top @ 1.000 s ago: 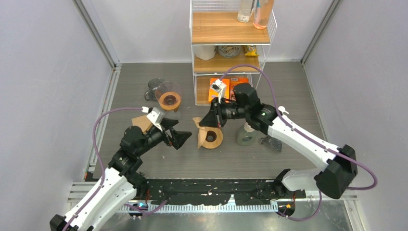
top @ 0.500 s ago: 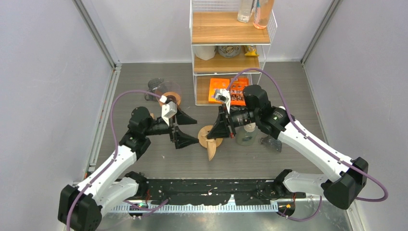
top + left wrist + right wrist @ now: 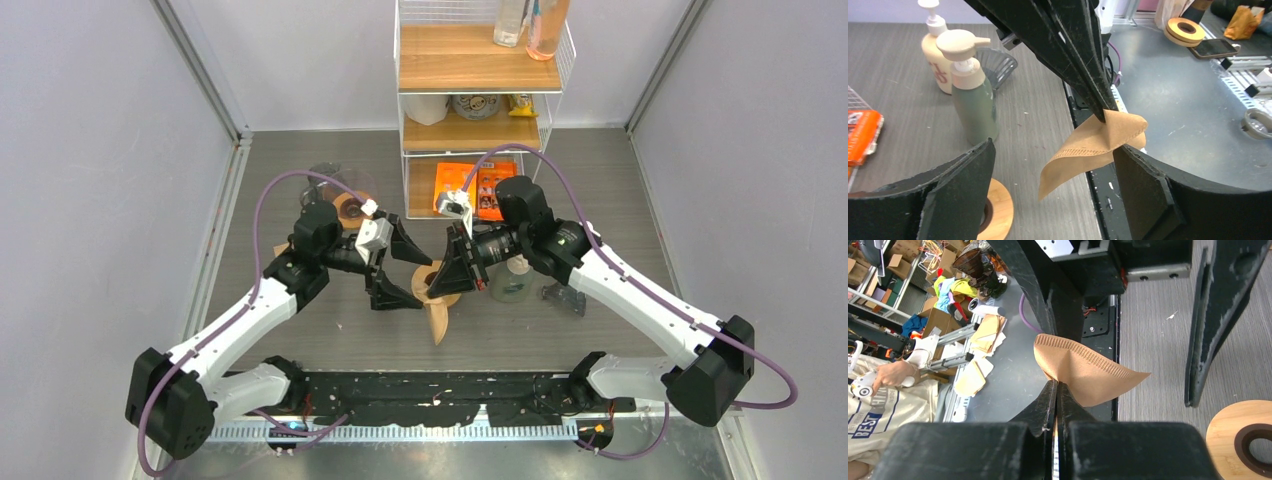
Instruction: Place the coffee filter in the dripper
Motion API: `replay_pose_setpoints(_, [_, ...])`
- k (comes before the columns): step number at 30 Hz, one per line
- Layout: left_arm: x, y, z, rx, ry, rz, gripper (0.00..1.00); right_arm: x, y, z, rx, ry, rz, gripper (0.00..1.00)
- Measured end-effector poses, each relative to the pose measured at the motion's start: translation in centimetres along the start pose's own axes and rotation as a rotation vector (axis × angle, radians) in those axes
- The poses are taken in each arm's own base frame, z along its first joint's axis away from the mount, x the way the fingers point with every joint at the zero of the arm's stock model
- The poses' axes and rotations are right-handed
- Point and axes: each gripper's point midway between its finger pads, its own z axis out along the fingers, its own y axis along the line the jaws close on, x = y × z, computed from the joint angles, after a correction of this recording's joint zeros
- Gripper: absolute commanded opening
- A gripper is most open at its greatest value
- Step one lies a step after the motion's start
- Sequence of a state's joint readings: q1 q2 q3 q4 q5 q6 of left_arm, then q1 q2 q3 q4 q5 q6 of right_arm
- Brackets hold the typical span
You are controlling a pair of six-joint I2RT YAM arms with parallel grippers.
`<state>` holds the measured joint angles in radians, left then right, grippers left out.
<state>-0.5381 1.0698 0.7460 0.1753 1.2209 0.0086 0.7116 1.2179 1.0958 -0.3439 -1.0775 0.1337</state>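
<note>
The right claw (image 3: 1055,386) is pinched tight on a brown paper coffee filter (image 3: 1083,372), a crumpled cone with a crimped seam, held above the grey wood-grain bench (image 3: 1038,75) near a flat wooden ring (image 3: 1248,440). The left claw (image 3: 1053,150) is spread wide, one black finger on either side of the filter. The clear dripper (image 3: 345,205) with its wooden collar sits well apart at back left.

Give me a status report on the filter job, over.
Right pincer shut on filter. Left pincer open, straddling its free end. Dripper back left, partly hidden behind left arm.
</note>
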Motion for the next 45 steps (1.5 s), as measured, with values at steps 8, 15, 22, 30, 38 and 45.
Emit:
replay_pose_setpoints(8, [1.8,-0.2,0.8,0.028,0.045,-0.056,0.65,-0.7,0.5,0.0,-0.025,-0.016,-0.034,0.05])
replay_pose_setpoints(15, [1.9,-0.8,1.3,0.055,0.056,-0.072,0.15,-1.1,0.6,0.0,-0.029,-0.026,-0.054,0.14])
replay_pose_setpoints(22, [1.9,-0.7,1.3,0.053,0.058,-0.065,0.00,-2.1,-0.5,-0.8,0.097,-0.033,-0.052,0.71])
replay_pose_setpoints(30, [1.8,-0.5,1.1,0.006,0.053,-0.059,0.00,-4.6,-2.5,-5.7,0.464,-0.176,-0.116,0.93])
replay_pose_setpoints(38, [2.4,0.0,0.9,-0.075,0.033,-0.111,0.00,-2.1,-5.0,-8.9,0.708,-0.237,-0.121,0.95])
replay_pose_setpoints(45, [2.5,1.1,0.3,-0.208,-0.003,-0.147,0.00,0.5,-6.1,-8.6,0.710,-0.217,-0.146,0.95])
